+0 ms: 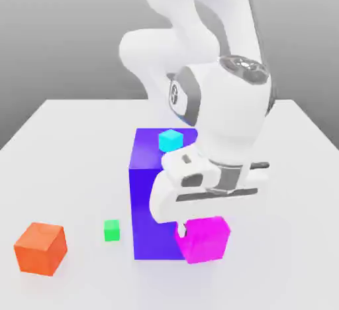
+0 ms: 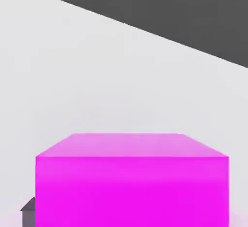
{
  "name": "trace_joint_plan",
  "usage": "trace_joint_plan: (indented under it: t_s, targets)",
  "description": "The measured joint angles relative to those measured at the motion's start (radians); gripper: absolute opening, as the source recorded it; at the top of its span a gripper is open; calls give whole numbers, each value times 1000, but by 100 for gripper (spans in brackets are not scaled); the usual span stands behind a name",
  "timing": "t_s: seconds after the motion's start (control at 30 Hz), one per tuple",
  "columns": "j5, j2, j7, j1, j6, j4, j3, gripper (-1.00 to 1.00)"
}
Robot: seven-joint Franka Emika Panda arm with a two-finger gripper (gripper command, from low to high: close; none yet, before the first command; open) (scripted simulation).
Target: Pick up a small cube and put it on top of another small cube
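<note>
Hand [image 1: 187, 230] is clamped on the magenta cube [image 1: 204, 239], fingers pinched against its sides; in the exterior view the cube hangs tilted, just in front of the big blue block [image 1: 147, 196] toward the exterior view's right, and seems to be clear of the table [image 1: 73, 150] or barely so. I cannot tell whether it touches the block face.

Risks, as judged from this moment:
- Target is the green cube [image 1: 111, 230], sitting on the table on the other side of the blue block's front, toward the exterior view's left. It is much smaller than the load. A wide cube on a narrow base will tip off unless centred closely.
- Carried cube is tilted. Released that way, one edge lands first and it rolls, or it knocks the green cube aside.
- Path to the target passes the blue block's corner; a low transfer could clip it and twist the cube in the grip.
- Orange cube [image 1: 41, 248] stands further left, well apart; low concern. Cyan cube [image 1: 170, 140] rests on top of the blue block, out of the way.

Magenta cube, hand view [image 2: 131, 182]: plain, saturated, flat faces, crisp edges, no markings. Looks rigid, smooth, possibly slippery.
</note>
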Motion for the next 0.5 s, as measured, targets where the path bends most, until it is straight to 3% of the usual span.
trace_joint_plan:
  t_s: [0.27,0.5]
  targets:
    - [-49,-16,71,-198,-43,-9,-109,-100]
    - [48,-72,387,-335,-22,-127,-146,-100]
